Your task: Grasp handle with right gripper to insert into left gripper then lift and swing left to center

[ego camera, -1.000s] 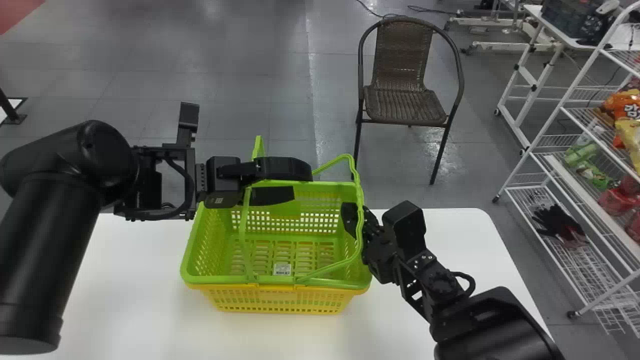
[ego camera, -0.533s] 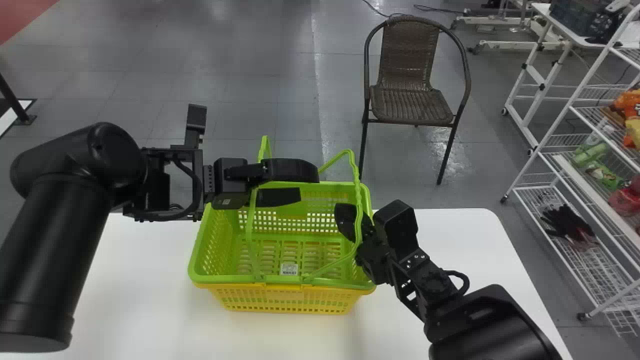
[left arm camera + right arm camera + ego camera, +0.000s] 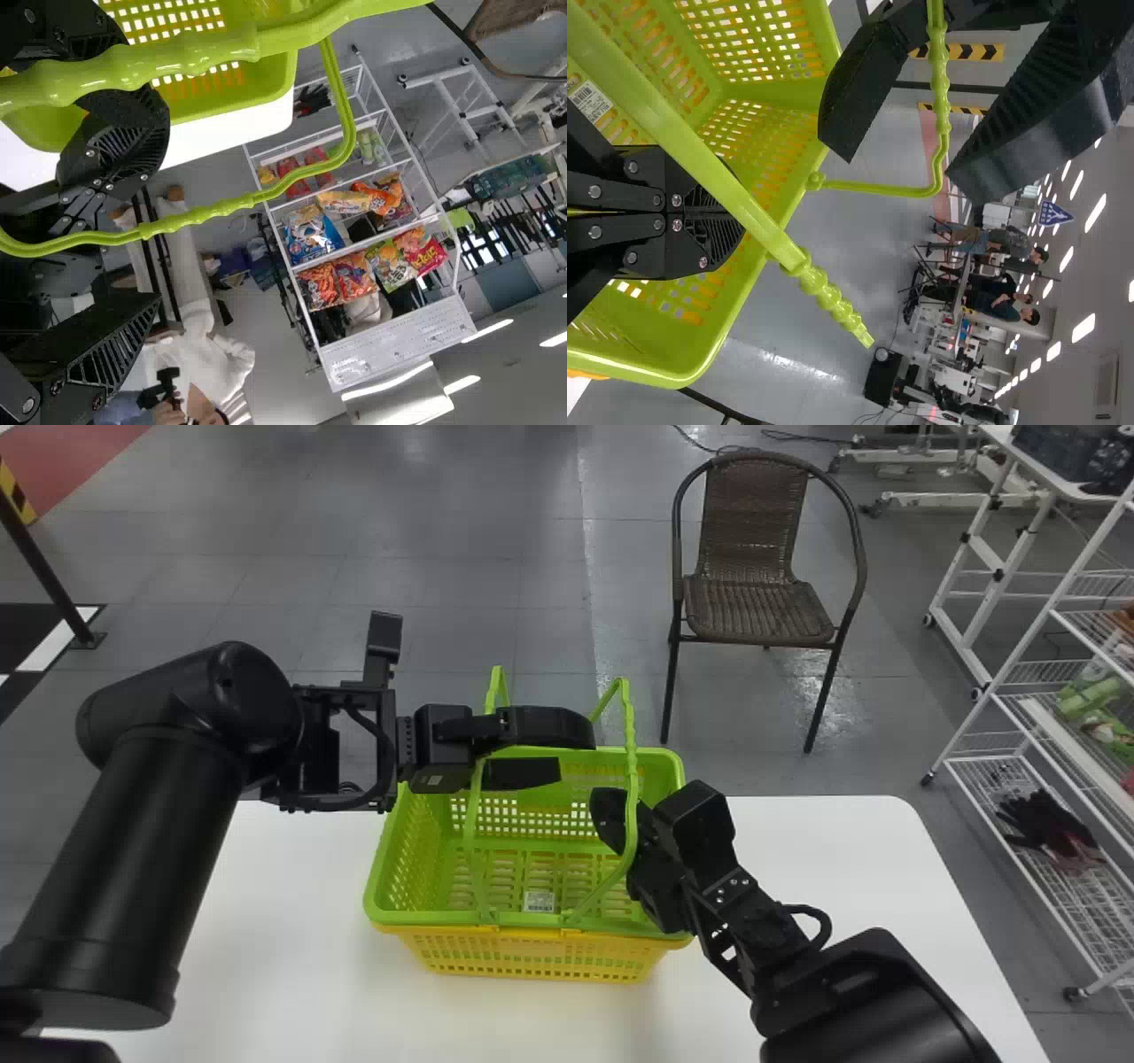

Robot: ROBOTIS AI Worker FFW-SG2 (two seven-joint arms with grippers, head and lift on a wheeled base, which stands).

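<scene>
My closed right end effector (image 3: 609,815) sits beside a raised handle (image 3: 631,762) of the basket (image 3: 532,921) on the desk (image 3: 824,859), likely light, slick plastic (best gripped at its ribbed middle), my left end effector (image 3: 578,753) open nearby.

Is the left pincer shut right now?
No, in the head view the two fingers of the left pincer stand apart with a gap between them.

Jaws of the left gripper (image 3: 577,753) obstruct space between handles (image 3: 631,779).

White table (image 3: 850,859); yellow basket (image 3: 540,958) standing directly on it.
</scene>
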